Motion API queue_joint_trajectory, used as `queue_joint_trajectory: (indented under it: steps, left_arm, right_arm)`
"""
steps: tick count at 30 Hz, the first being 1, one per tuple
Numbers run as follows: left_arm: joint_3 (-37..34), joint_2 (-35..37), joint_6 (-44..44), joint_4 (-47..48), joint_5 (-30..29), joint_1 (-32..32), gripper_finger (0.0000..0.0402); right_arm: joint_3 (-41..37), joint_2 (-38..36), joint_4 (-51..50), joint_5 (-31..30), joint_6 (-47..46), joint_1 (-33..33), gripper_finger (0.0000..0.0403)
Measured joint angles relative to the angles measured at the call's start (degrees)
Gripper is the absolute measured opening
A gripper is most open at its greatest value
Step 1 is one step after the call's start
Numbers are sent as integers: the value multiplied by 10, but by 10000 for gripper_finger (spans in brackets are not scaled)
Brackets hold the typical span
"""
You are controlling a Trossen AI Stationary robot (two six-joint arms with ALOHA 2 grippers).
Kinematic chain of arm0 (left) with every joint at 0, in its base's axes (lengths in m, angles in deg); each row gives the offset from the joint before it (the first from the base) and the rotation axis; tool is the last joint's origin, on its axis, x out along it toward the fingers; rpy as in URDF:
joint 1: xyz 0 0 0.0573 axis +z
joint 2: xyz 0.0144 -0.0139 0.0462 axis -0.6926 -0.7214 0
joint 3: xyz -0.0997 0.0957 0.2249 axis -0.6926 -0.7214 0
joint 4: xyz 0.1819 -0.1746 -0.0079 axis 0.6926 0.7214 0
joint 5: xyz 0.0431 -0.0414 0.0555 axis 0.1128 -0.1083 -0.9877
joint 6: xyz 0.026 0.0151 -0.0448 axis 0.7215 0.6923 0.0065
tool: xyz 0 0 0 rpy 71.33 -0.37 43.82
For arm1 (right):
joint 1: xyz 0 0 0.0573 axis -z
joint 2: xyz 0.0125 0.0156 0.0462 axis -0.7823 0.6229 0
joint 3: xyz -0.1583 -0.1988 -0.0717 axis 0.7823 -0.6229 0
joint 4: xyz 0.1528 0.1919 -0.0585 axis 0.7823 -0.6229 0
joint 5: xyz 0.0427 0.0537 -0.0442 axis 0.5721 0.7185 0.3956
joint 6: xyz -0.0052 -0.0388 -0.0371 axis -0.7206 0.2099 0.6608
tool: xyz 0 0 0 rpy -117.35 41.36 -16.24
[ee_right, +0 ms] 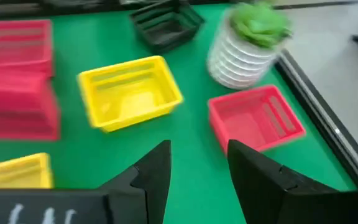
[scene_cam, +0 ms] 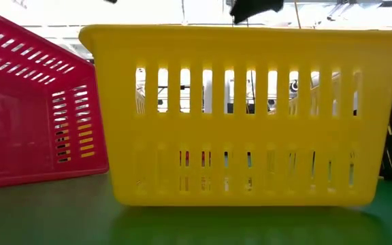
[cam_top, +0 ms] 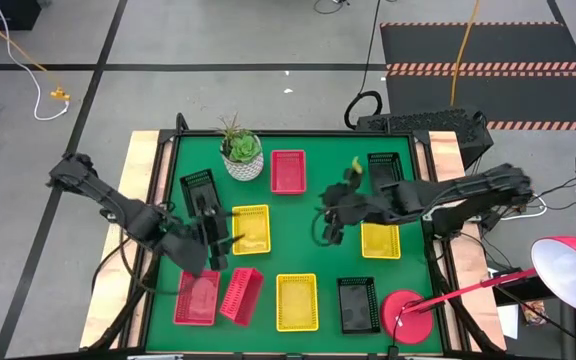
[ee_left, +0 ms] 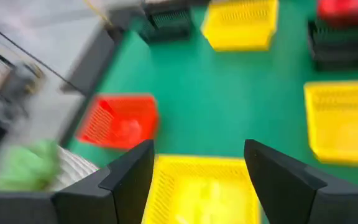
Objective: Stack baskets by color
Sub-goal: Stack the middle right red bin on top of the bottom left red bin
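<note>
Nothing is stacked yet; I judge I'm still at the first pick. My left gripper (ee_left: 197,168) hangs with jaws wide and empty, and the yellow perforated plastic basket (cam_top: 250,228) lies directly under and between them. Next I'd lower so one finger drops inside its wall, then close. My right gripper (ee_right: 197,165) hovers mid-table, jaws partly parted, holding nothing; the red perforated plastic basket (ee_right: 257,121) sits ahead of them, beside the white ribbed plant pot (ee_right: 244,53).
</note>
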Motion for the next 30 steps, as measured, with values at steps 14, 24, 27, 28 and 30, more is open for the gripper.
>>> queue_joint_trajectory:
  steps: [14,24,27,28,30]
  left_arm:
    - [269,-234,-270,286,146,-7,253]
    - [469,-423,-456,439,272,-1,253]
    - [486,-461,-484,434,327,0,253]
    - [490,-471,-496,435,340,1,253]
    - [496,-488,-514,437,362,4,253]
  right_arm:
    - [-251,-130,279,28,35,151,153]
    - [-266,-133,282,33,44,186,153]
    - [-266,-133,265,34,43,181,153]
    - [-266,-133,257,34,39,179,153]
    - [-266,-133,241,34,26,173,153]
